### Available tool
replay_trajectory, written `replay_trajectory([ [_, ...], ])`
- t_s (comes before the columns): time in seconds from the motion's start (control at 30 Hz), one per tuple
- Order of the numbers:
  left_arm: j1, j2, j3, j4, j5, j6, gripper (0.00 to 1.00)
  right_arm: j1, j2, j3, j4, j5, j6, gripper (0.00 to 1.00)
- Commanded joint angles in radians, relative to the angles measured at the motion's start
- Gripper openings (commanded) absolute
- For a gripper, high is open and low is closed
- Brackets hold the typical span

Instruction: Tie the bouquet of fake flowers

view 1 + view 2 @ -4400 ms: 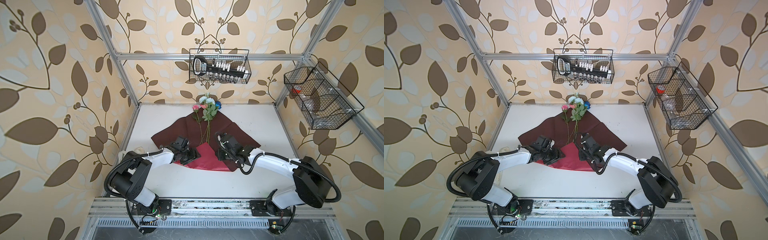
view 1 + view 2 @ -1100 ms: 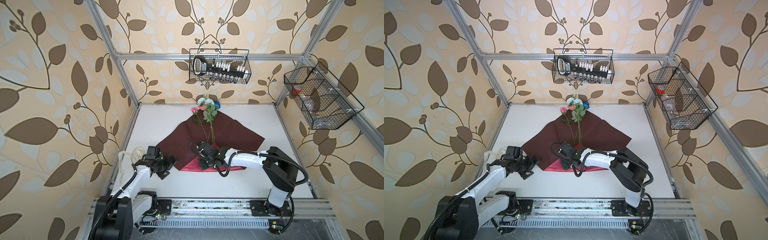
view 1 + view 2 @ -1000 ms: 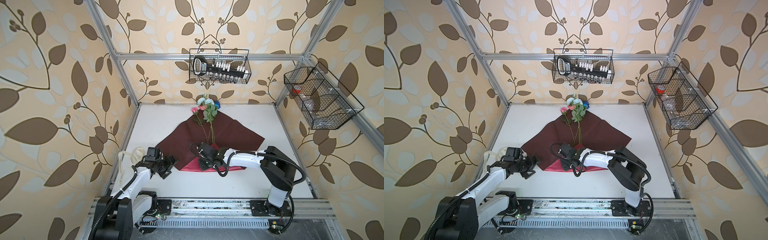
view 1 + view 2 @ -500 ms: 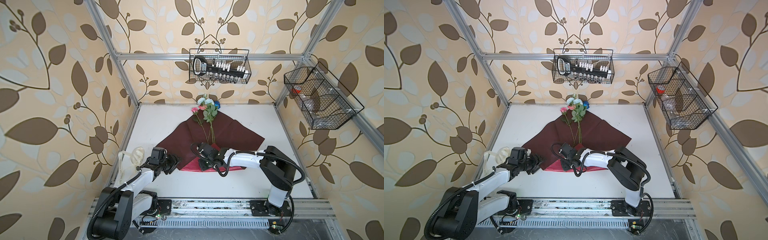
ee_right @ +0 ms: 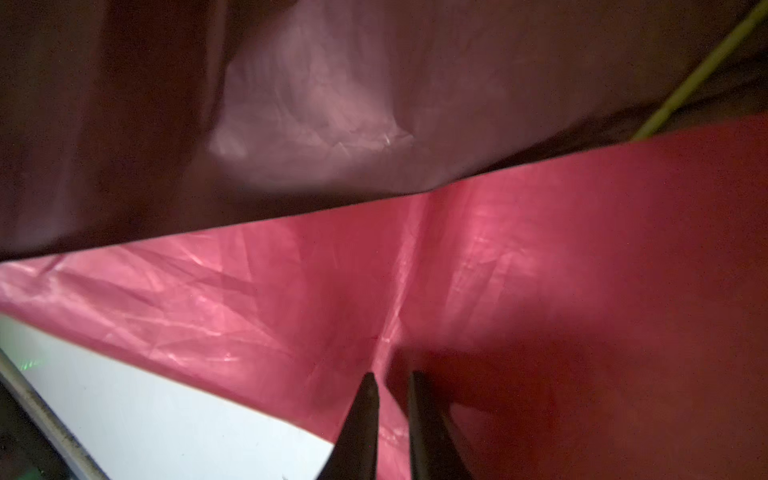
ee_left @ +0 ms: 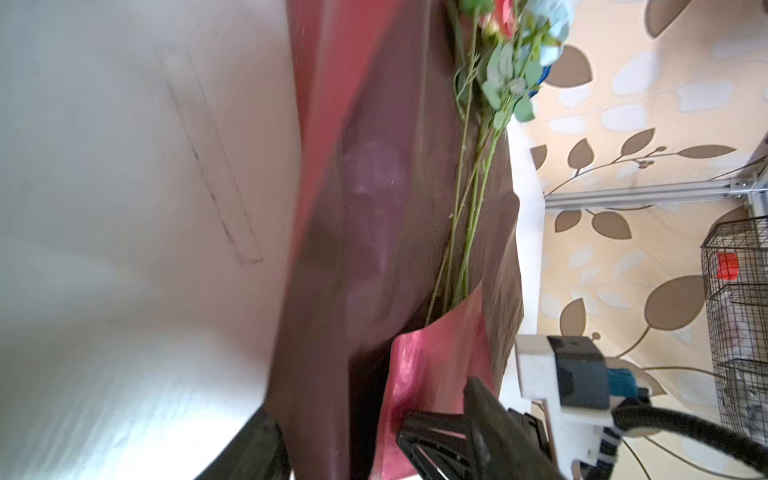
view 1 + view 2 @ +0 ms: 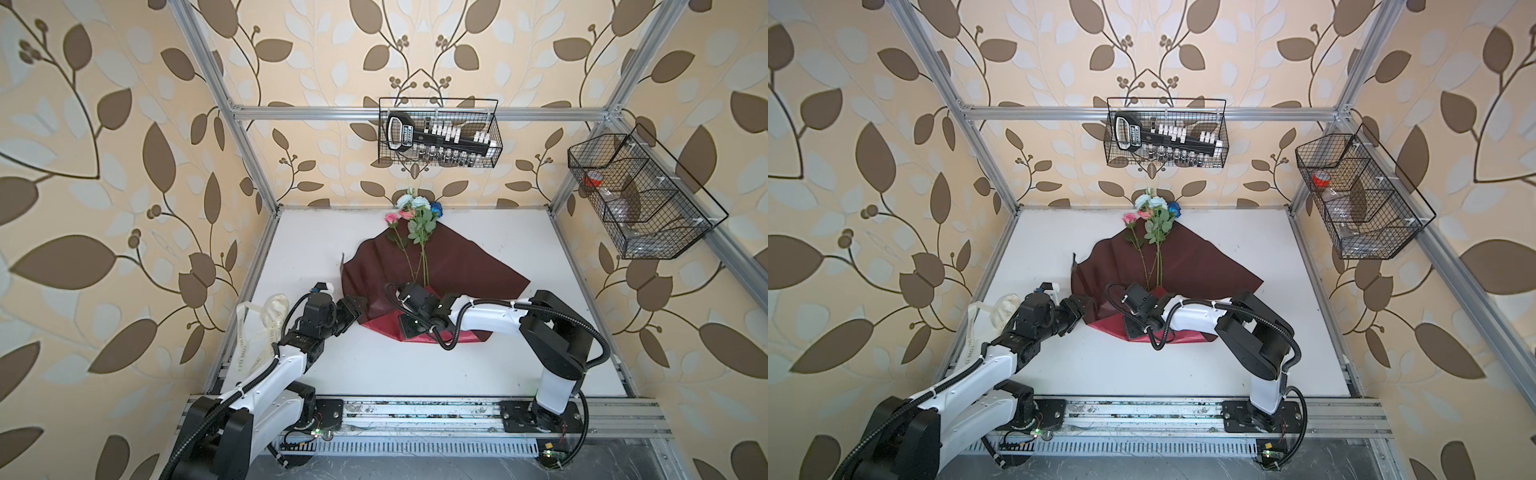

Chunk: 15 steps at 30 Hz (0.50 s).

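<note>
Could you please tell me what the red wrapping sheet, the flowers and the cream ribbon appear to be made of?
Wrapping sheet: thin glossy film or foil-like paper, judging by its sheen and fine creases.
Bouquet of fake flowers: likely fabric petals on plastic stems, thin and uniformly green; unconfirmed.
Ribbon: soft woven or satin-like cream tape with printed lettering, lying limp.

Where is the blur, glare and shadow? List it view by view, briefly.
Both top views: sharp, evenly lit, frame posts splayed by the wide lens. Left wrist view: motion-smeared, table washed out by glare, bouquet of fake flowers soft. Right wrist view: wrapping sheet too close and soft, sheen streaks on it, deep shadow beside the right hand.
</note>
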Motion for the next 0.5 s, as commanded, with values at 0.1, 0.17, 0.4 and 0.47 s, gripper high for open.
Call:
replay_trajectory([
  [0.1, -0.003, 0.049, 0.058, -0.010, -0.076, 0.081, 0.62, -0.002, -0.022, -0.021, 0.012, -0.023, 0.010, 0.16],
  [0.17, -0.003, 0.079, 0.065, -0.010, -0.086, 0.082, 0.62, -0.003, -0.023, -0.023, 0.015, -0.027, 0.010, 0.16],
  [0.4, -0.002, 0.135, 0.112, -0.020, -0.118, 0.133, 0.59, -0.003, -0.027, -0.022, 0.020, -0.049, 0.014, 0.16],
  [0.47, 0.000, 0.126, 0.143, -0.067, -0.152, 0.169, 0.59, -0.003, -0.031, -0.020, 0.019, -0.051, 0.015, 0.16],
])
